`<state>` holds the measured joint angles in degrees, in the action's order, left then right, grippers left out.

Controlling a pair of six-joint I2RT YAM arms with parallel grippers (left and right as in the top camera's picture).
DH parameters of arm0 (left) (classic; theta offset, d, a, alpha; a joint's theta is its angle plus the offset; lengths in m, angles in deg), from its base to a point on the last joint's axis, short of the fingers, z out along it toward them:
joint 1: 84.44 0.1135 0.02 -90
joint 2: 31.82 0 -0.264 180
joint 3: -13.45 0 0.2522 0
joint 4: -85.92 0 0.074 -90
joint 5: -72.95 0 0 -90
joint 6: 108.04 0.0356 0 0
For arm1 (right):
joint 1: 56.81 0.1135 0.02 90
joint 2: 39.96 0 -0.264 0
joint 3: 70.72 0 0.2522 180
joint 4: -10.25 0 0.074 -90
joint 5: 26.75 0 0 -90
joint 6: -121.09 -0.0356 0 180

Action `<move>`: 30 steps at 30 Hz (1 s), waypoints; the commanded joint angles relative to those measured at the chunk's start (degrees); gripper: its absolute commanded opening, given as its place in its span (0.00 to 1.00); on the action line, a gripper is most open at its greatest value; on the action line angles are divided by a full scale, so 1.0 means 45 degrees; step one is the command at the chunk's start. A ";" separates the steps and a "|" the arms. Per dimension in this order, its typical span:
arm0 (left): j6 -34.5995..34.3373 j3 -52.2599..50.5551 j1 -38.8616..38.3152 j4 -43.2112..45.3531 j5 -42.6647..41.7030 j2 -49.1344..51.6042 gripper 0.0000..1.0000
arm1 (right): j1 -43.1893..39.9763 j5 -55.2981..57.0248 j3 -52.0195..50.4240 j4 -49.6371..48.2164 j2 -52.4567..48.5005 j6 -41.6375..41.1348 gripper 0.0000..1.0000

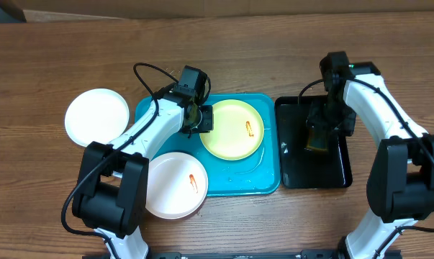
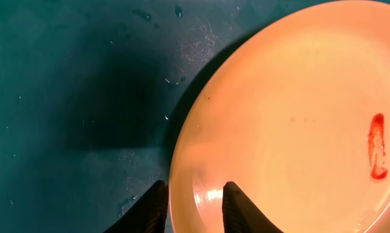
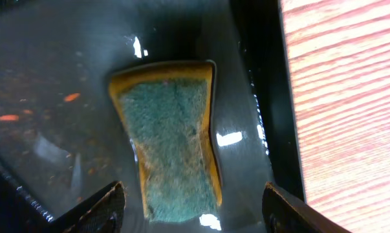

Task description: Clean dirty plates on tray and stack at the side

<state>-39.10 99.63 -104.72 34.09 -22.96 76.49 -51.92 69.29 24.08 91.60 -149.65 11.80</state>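
A: Surface: brown wood table, seen from overhead. Arm poses?

B: The left arm reaches up from 6 o'clock across the 9 o'clock side of the blue tray. The left gripper points down at the 9 o'clock rim of the yellow plate. One finger sits inside the rim, one outside, close together. Cannot tell if the pinch is firm.

A: Right side?

B: The right arm rises along 3 o'clock and folds back. The right gripper hangs over the black tray, fingers spread wide and clear of the sponge, holding nothing.

A: Axes?

B: In the wrist view the sponge's long axis runs 12–6, green scrub face up. The yellow plate's red smear runs 12–6 overhead, toward the plate's 3 o'clock.

A: Contents?

B: The blue tray carries the yellow plate. The smeared white plate overlaps its 7 o'clock corner, partly off the tray. The clean white plate sits on the table just beside the tray, at 9 o'clock. The black tray, wet, holds the sponge lying flat.
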 commanded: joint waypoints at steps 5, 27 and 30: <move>-0.0087 -0.0087 -0.0170 0.0053 0.0131 0.0058 0.31 | -0.0019 -0.0379 -0.1423 -0.1311 -0.0010 -0.0005 0.64; -0.0087 -0.0087 -0.0170 0.0175 0.0121 0.0087 0.31 | -0.0044 -0.1360 -0.1399 -0.0661 -0.0010 0.0010 0.68; -0.0087 -0.0087 -0.0170 0.0155 0.0117 0.0087 0.31 | -0.0044 -0.1355 -0.1253 -0.1054 -0.0010 0.0291 0.70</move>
<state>-39.10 99.57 -104.74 34.70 -22.81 76.52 -51.90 63.44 16.32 88.02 -149.65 12.00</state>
